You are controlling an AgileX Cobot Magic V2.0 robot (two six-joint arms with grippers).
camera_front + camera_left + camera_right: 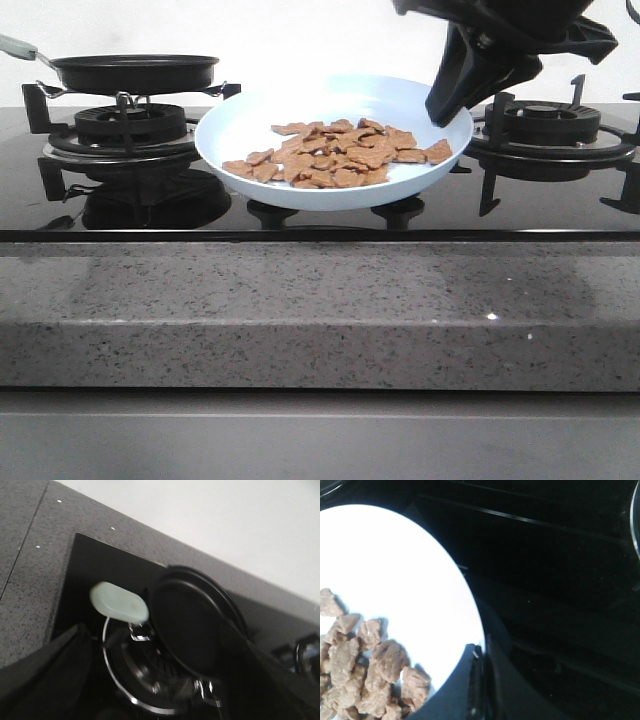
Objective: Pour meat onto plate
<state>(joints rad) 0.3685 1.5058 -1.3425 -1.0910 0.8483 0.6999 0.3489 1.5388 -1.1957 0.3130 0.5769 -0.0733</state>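
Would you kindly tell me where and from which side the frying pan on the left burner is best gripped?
Grip the frying pan by its pale handle, coming from the left. The handle sticks out past the burner toward the far left, clear of the grate, while the pan's low round wall offers little to pinch. The left wrist view shows the handle's rounded end free.

Meat (340,155) heaped on plate (240,125); right hand (452,100) grips plate rim.
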